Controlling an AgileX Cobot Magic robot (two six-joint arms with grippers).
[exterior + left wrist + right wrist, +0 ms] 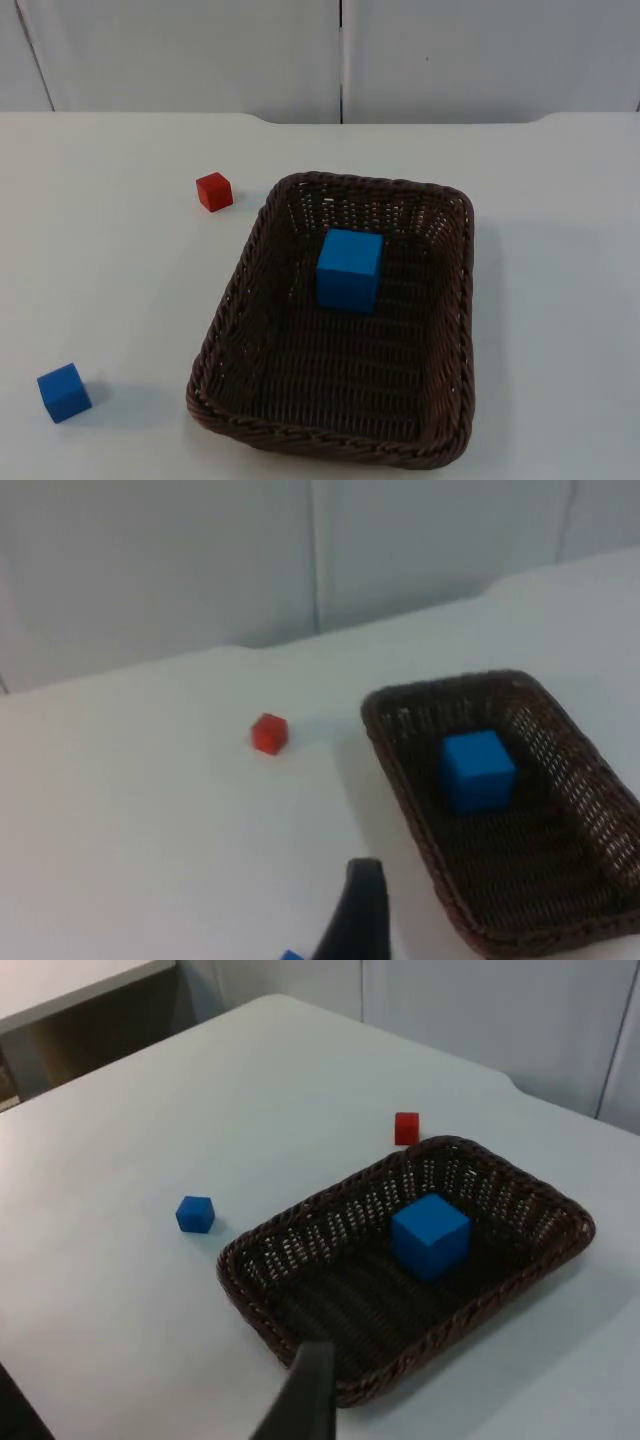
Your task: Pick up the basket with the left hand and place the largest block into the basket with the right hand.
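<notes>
The basket [240, 300] holding the big blue block [349, 270] takes the surface's [110, 270] middle, two small cubes left of it.

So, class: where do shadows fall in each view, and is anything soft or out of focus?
Top view: the small blue block casts a faint shadow rightward; the large blue block shades the basket floor. Left wrist view: the end effector fingertip is soft-edged. Right wrist view: the fingertip is likewise blurred.

A plain lab or test room: a bare white desk [560, 200] ends at a grey partition wall [200, 50], with toy blocks [214, 191] laid out beside a woven basket [455, 330].
</notes>
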